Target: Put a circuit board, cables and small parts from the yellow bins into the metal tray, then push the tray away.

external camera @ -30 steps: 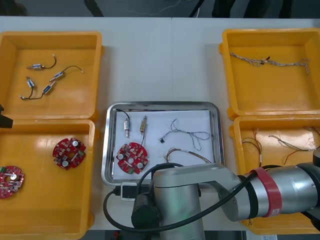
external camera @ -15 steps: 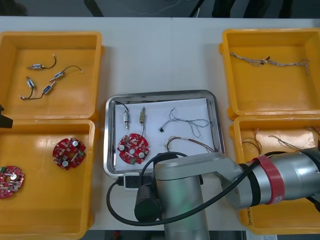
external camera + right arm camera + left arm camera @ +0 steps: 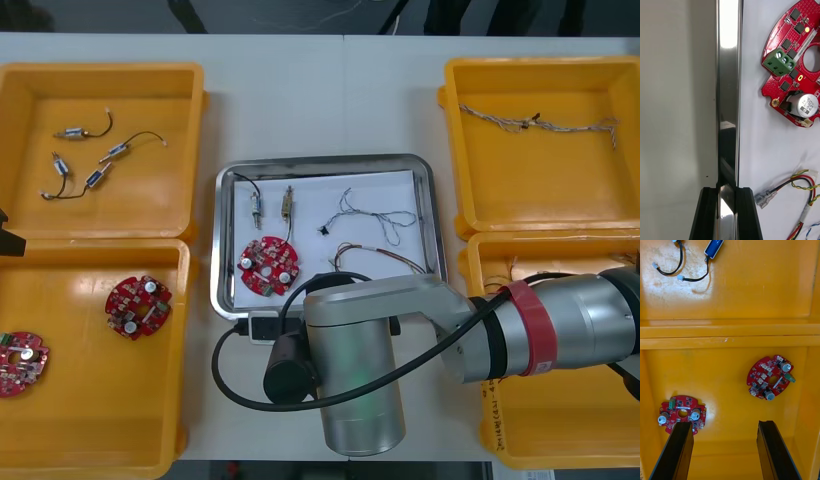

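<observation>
Right now my right jaws are clamped on the near rim of the tray, which sits on the table between four yellow bins. In my right wrist view the shiny rim runs up between my two black fingers, which press it from either side. My right arm reaches in from the right and covers the tray's near edge.

Inside, on the white floor, I count one red board, two small metal parts side by side near the far left corner, and two cables: a blue and white cable and, nearer to me, a red and yellow cable. From the wrist, the board lies just beside the rim.

My left jaws hang open over the near left bin, fingers apart with nothing between them. Two spare boards lie below: one just past one fingertip, the other farther off.

Beyond it, the far left bin holds four loose parts with black leads. On the other side, the far right bin holds one twisted cable. My arm partly covers the near right bin, so I cannot count the thin cables in it.
</observation>
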